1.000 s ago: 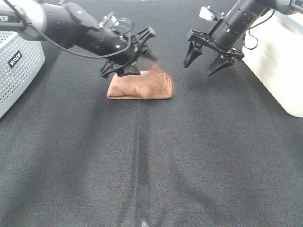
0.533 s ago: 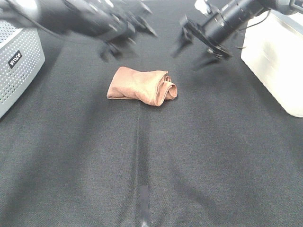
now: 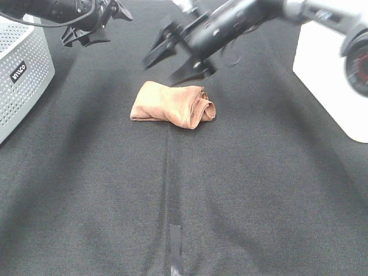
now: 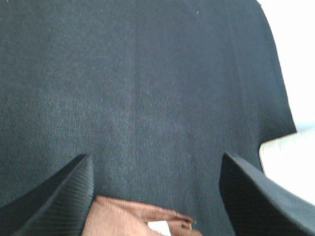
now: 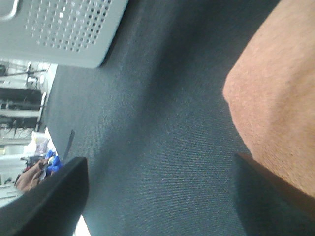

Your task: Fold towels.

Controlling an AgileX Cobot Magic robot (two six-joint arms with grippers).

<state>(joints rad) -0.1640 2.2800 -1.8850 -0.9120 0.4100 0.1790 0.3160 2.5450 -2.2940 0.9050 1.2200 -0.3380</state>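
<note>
Black cloth table [image 3: 241, 190] bears the towel [image 3: 169, 105], bunched, toward twelve o'clock; we judge it soft, light; pinch a hem corner. Left gripper [image 3: 95, 26], right gripper [image 3: 172, 57] both spread, empty

We see a desk [image 3: 259, 201] covered edge to edge in dark grey woven cloth, with a faint seam running down its middle toward a short strip of grey tape [image 3: 175, 238] near the front edge. Lying directly on it, around the centre, is the reddish-brown towel [image 3: 169, 104], folded into a loose bundle with its right end bunched and rolled. A white perforated box [image 3: 20, 75] sits at the desk's left edge, and a plain white box [image 3: 328, 75] at its right edge.
</note>
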